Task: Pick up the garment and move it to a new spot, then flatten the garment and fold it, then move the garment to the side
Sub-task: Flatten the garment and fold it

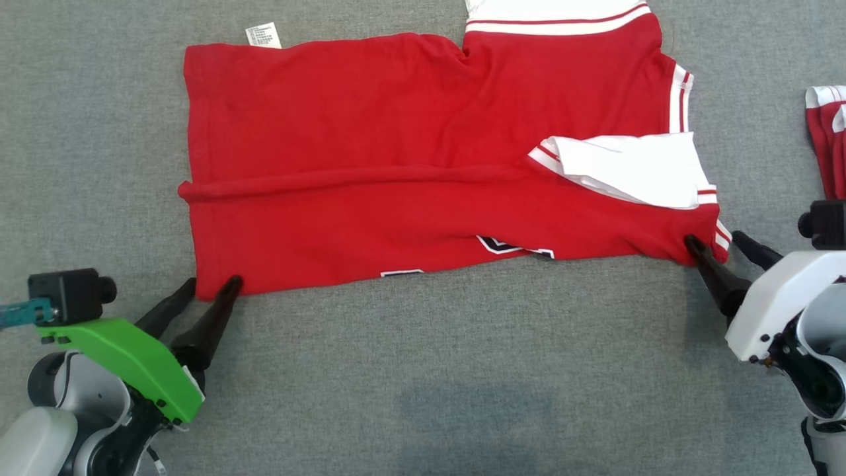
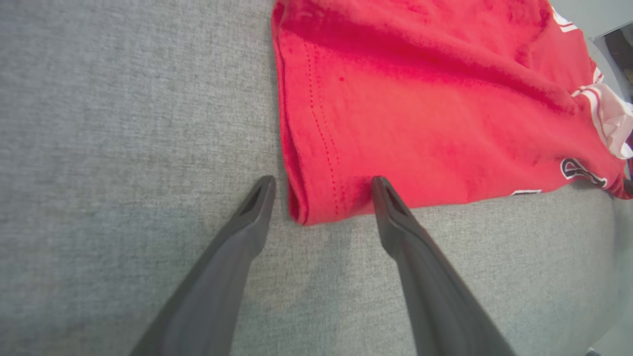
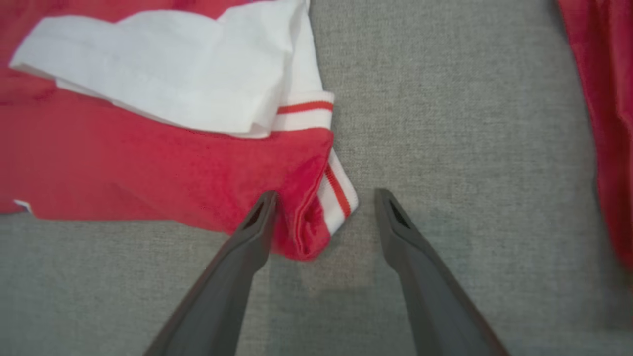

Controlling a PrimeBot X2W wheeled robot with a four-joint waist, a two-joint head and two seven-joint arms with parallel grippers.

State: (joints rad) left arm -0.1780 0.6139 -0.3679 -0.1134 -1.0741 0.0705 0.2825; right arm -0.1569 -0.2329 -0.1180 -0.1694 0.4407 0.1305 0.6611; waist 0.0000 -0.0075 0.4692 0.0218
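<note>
The garment (image 1: 396, 172) is a red shirt with white, red-striped sleeves, lying folded lengthwise on the grey surface (image 1: 423, 370). One white sleeve (image 1: 634, 168) lies folded over its right part. My left gripper (image 1: 215, 283) stands open at the garment's near left corner (image 2: 316, 198), its fingers straddling that corner without pinching it. At the near right corner (image 3: 316, 217), my right gripper (image 1: 712, 239) is open too, one finger on the red cloth and the other on bare surface.
A second red and white garment (image 1: 827, 139) lies at the right edge, also seen as a red strip (image 3: 603, 109) in the right wrist view. A white care label (image 1: 264, 35) sticks out at the shirt's far left corner.
</note>
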